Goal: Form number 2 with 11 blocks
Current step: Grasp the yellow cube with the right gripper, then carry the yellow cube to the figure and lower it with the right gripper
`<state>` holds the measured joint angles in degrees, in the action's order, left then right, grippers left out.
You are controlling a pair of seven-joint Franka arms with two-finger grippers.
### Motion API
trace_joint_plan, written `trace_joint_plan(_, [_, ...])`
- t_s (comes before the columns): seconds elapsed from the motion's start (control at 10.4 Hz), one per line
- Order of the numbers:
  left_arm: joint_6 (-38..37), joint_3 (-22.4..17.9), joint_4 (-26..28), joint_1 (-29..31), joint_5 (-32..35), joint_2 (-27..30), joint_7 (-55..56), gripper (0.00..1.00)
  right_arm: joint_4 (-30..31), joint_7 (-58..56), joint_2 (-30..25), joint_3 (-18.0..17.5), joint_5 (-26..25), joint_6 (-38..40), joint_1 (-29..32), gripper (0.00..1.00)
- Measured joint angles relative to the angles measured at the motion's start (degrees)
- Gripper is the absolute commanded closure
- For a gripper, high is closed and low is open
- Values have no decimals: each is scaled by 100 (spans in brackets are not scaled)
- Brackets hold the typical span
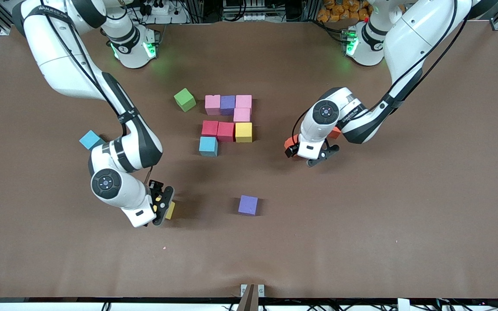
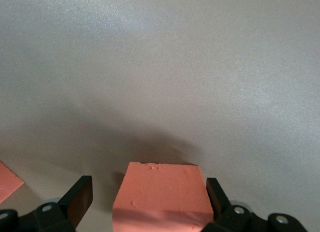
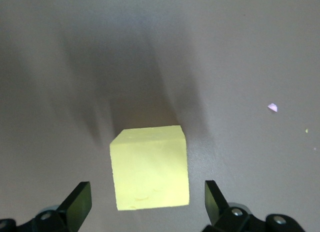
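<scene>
A: R gripper (image 3: pixel 148 204)?
B: Jaws wide, straddling yellow cube (image 3: pixel 151 168) on the R arm's side of the table, well clear of the digit (image 1: pixel 227 123).
A: L gripper (image 2: pixel 148 202)?
B: Spread too, orange cube (image 2: pixel 161 197) between pads, off-centre; beside the digit, L arm's end.

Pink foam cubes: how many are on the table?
3: two in the figure's farthest row, flanking the purple foam cube; one just nearer the camera, under the left-arm-side one. None seems hidden.

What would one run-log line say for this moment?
left gripper: open around orange block | right gripper: open around yellow block | number 2: unfinished
</scene>
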<state>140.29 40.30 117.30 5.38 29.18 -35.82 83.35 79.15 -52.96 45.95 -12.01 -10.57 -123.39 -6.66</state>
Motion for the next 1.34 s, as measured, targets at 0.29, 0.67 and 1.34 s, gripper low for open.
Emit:
trace_joint_plan(0.29, [0, 0, -11, -4, 0, 0, 0, 0, -1, -290, 122, 5, 0, -21, 7, 0])
trace_joint_plan(0.67, [0, 0, -19, -5, 0, 0, 0, 0, -1, -291, 275, 3, 14, -249, 4, 19])
trace_joint_plan(1.34, [0, -23, -23, -5, 0, 0, 0, 0, -96, 274, 242, -77, 62, -189, -22, 86])
